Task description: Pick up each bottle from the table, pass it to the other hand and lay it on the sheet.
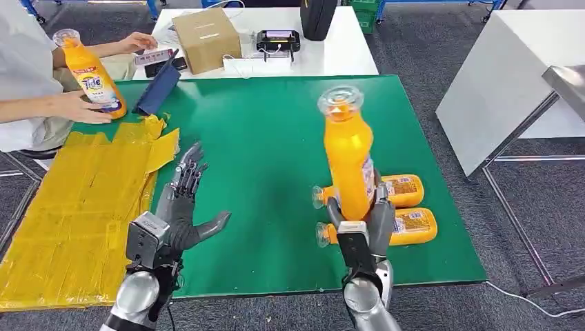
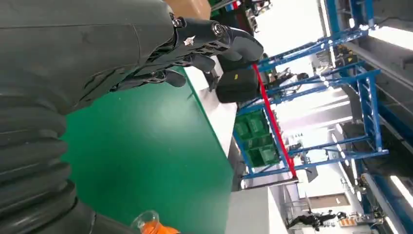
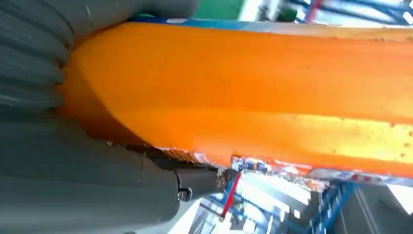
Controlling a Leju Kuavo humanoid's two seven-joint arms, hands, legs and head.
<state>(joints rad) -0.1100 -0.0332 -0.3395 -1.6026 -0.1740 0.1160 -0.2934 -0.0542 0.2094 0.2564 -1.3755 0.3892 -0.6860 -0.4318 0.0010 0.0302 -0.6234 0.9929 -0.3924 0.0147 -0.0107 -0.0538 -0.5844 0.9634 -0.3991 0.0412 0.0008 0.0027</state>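
Right hand [image 1: 359, 224] grips an orange bottle [image 1: 348, 162] upright above the green table [image 1: 269, 158], at five o'clock. Two more bottles [image 1: 403, 207] lie just behind it. Left hand [image 1: 181, 214], at seven o'clock, is spread and empty beside the yellow sheet [image 1: 83, 207]. At ten o'clock a person's hand [image 1: 76, 108] holds another bottle [image 1: 91, 74].

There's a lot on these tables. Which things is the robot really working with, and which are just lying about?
In the job: held bottle in right hand; open left hand; two lying bottles; yellow sheet; person's bottle.

Lying about: cardboard box; black device; blue folder.
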